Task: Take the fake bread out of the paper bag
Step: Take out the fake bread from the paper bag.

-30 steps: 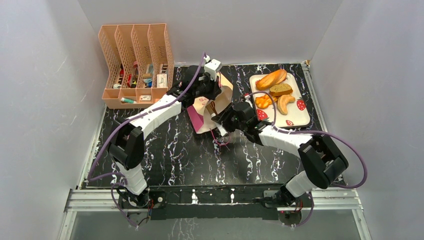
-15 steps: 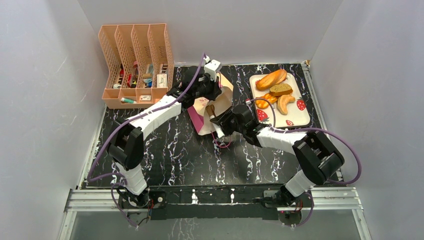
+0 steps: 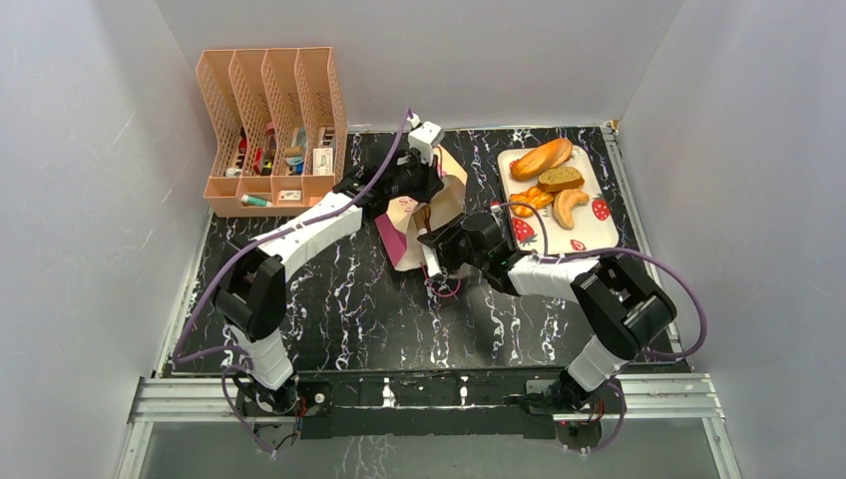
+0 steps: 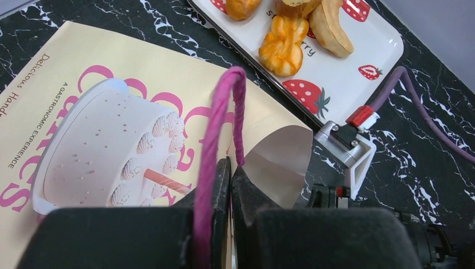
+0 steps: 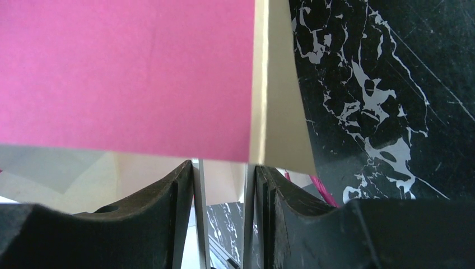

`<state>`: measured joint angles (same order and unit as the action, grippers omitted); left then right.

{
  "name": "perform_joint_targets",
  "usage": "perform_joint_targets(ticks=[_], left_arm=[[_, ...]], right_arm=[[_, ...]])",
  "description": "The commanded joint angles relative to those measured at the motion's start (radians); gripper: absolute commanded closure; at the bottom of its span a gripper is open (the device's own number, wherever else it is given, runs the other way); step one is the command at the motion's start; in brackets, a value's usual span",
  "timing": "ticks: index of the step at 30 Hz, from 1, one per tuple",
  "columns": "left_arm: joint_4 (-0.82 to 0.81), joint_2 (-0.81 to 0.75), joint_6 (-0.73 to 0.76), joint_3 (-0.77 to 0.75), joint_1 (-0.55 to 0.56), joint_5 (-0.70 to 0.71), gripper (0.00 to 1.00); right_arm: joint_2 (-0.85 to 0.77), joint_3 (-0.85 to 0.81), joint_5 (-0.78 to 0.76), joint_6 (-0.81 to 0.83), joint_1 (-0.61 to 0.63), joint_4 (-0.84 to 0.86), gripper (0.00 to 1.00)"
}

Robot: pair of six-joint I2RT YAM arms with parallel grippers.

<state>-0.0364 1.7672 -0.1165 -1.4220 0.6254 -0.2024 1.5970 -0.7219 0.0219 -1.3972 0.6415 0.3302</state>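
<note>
Centrally on the marbled table (image 3: pixel 339 299), the paper bag (image 3: pixel 411 225) lies on its side. The left gripper (image 4: pixel 231 168) pinches its pink string handle (image 4: pixel 221 112) tight. The right gripper (image 5: pixel 224 171), fingers narrowly apart, sits beside the maroon end. Fake bread (image 3: pixel 541 158) rests on the strawberry tray (image 3: pixel 600 232).

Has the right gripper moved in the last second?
Yes: the right gripper has turned a little and dipped slightly, staying by the bag.

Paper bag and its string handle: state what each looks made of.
Paper bag: matte printed paper or thin card, going by its crisp fold and curled edge. Handle: twisted pink cord, probably paper or fibre; spiral strands show.
</note>
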Motion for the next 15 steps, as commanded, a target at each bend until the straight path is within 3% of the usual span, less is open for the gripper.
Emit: perform_joint_targets(ticks=[1, 15], left_arm=[[-0.021, -0.081, -0.016, 0.014, 0.009, -0.019, 1.00], [-0.013, -0.086, -0.016, 0.006, 0.023, -0.017, 1.00]], right_arm=[[0.024, 0.010, -0.019, -0.022, -0.006, 0.103, 0.60], [0.125, -0.046, 0.060, -0.011, -0.030, 0.161, 0.59]])
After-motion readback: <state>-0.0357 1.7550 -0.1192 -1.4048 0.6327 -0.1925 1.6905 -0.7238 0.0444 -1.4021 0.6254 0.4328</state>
